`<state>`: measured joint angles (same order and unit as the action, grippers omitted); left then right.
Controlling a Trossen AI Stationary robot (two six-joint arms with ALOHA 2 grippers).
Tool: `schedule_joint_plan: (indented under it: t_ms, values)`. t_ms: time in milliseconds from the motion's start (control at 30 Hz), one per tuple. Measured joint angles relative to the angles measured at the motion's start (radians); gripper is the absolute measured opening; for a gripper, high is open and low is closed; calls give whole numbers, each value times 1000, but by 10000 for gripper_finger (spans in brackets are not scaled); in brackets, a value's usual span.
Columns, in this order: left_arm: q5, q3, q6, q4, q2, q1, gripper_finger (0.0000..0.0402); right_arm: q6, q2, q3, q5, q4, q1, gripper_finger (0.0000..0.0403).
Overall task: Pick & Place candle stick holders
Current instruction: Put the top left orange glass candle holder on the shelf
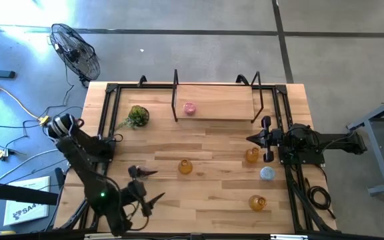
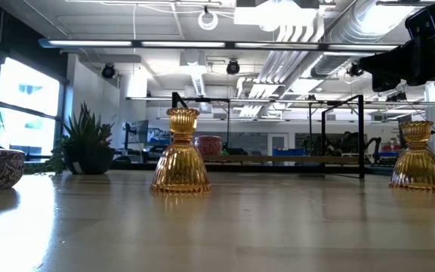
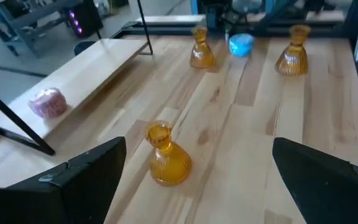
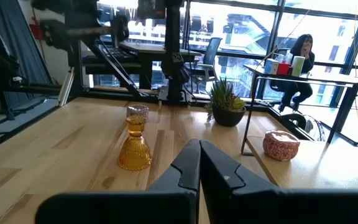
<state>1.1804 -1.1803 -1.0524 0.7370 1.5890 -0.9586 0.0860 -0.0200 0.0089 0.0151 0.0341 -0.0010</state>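
An amber holder (image 3: 166, 158) stands just ahead of the wide-open left gripper (image 1: 149, 185), while the right gripper (image 1: 253, 139) waits closed and empty.

We see two black, matte arms of blocky links. The left arm (image 1: 89, 170) carries a small green light at its 5 o'clock end. The right arm (image 1: 312, 143) trails a coiled black cable. Both end in flat, tapered dark fingers (image 3: 328, 180).

Three ribbed amber holders (image 1: 185, 167) are glowing beside a light blue holder (image 1: 267, 174); a pink holder (image 1: 189, 108) is showing mottled.
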Motion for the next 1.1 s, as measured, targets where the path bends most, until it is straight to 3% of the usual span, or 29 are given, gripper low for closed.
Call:
schedule_joint_plan:
  t_ms: [167, 367, 533, 633, 767, 1000, 1100]
  values:
    - [88, 256, 88, -333, -11, -4, 399, 0, 0, 0, 0, 0, 0, 0]
    - [111, 539, 210, -798, 0, 36, 399, 0, 0, 0, 0, 0, 0, 0]
    - [31, 704, 387, -1188, 0, 88, 399, 0, 0, 0, 0, 0, 0, 0]
    - [-92, 747, 575, -1396, 0, 134, 399, 0, 0, 0, 0, 0, 0, 0]
    - [-315, 752, 764, -1512, 0, 236, 399, 0, 0, 0, 0, 0, 0, 0]
    - [-439, 752, 778, -1535, 0, 441, 399, 0, 0, 0, 0, 0, 0, 0]
    - [-555, 752, 775, -1534, 0, 502, 399, 0, 0, 0, 0, 0, 0, 0]
